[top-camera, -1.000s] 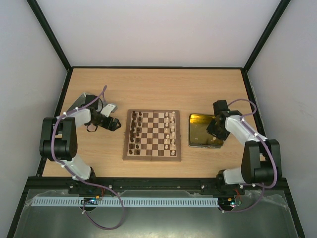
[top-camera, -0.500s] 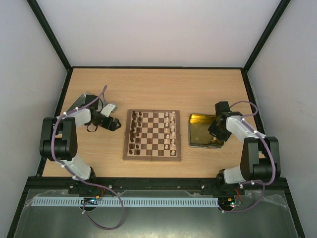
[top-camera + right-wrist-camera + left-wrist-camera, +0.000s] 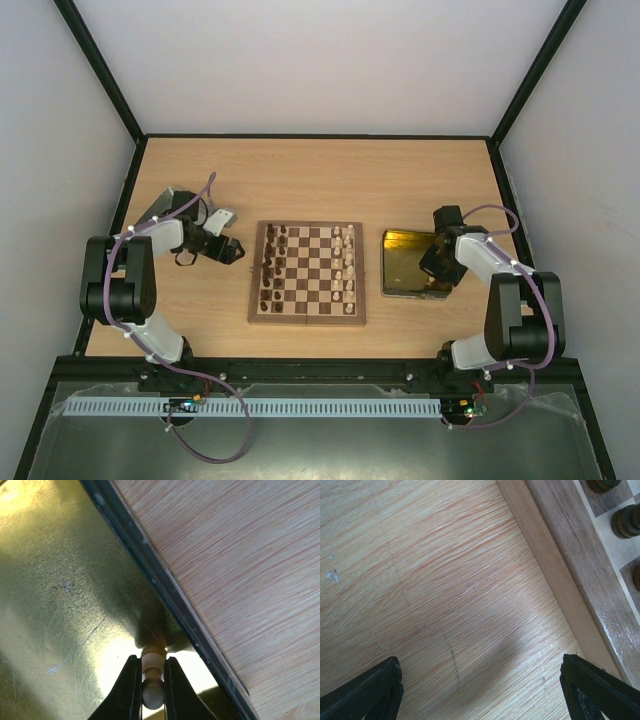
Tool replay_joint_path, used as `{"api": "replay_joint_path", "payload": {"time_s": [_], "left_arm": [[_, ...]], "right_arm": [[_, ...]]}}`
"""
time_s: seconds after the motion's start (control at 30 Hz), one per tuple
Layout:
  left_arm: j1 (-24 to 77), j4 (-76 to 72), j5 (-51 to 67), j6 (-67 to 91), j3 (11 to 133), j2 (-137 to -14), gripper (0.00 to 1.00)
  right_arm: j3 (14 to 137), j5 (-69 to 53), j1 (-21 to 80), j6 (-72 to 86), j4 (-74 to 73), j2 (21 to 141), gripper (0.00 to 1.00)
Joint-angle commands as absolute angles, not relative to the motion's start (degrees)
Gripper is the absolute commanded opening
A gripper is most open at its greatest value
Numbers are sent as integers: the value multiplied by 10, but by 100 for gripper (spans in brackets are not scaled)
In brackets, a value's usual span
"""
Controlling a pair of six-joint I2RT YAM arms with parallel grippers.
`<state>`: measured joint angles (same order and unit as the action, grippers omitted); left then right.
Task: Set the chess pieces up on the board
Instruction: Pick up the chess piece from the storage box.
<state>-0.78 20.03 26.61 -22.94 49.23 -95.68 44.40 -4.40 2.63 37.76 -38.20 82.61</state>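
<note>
The board point(image 3: 307, 319) lies mid-table, with dark chess pieces point(image 3: 270, 265) in its left columns and cream ones point(image 3: 348, 262) in its right columns. My right gripper point(image 3: 437, 272) reaches down into the gold tray point(image 3: 402, 265). In the right wrist view it point(image 3: 152, 662) is shut on a small cream piece point(image 3: 153, 692) close to the tray's dark rim point(image 3: 150, 575). My left gripper point(image 3: 232, 250) hovers low over the bare table left of the board. Its fingers stand wide open point(image 3: 479, 667) with nothing between them, beside the board's border point(image 3: 570, 570) and some dark pieces point(image 3: 626, 521).
The wooden table point(image 3: 320, 170) is framed by black posts and white walls. The tray sits just right of the board. Both arm bases stand at the near edge.
The right gripper has closed onto the cream piece in the tray, and its wrist has shifted slightly. The left arm has not moved.
</note>
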Motion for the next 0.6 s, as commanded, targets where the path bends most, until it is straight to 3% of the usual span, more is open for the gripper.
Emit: {"api": "replay_joint_path", "payload": {"time_s": [0.0,0.57], "left_arm": [[-5,229,258,-230,483,-977,87],[-4,229,255,-228,487,-983,87]], "right_arm": [[439,-41,24,383,-377,827,2],[447,-80,31,375,-368,709,2]]}}
